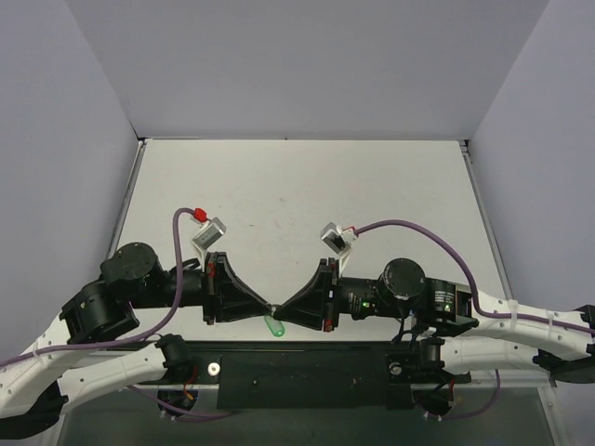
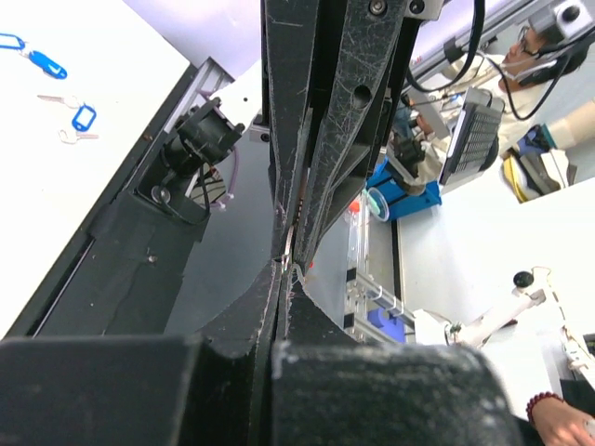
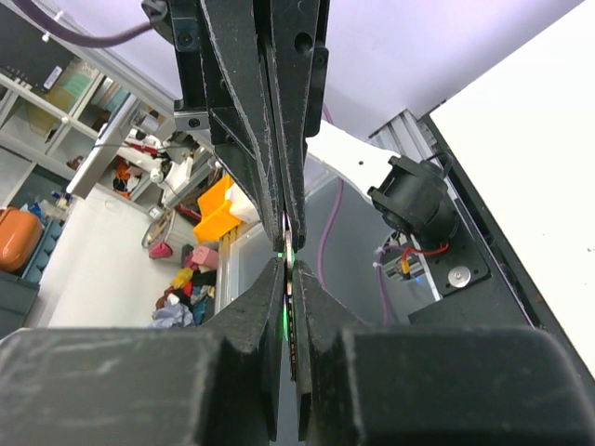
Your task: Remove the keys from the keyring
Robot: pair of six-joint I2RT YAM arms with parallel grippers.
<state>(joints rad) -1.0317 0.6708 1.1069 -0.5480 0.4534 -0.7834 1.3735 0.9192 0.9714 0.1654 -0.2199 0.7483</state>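
The left hand (image 1: pixel 268 308) and the right hand (image 1: pixel 283 309) meet tip to tip over the near edge of the white table (image 1: pixel 307 186), just beside the black base plate (image 1: pixel 307 367). Both have their dark, scratched fingers pressed narrow; what they pinch I cannot tell. Of the keys (image 1: pixel 274 327) only the green plastic piece shows, just under the tips. The keyring is too small to see. Blue-tagged keys (image 2: pixel 82 116) lie well apart on the table.

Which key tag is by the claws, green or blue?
The green one, right where the left claw and right claw meet. Blue tags lie far away.
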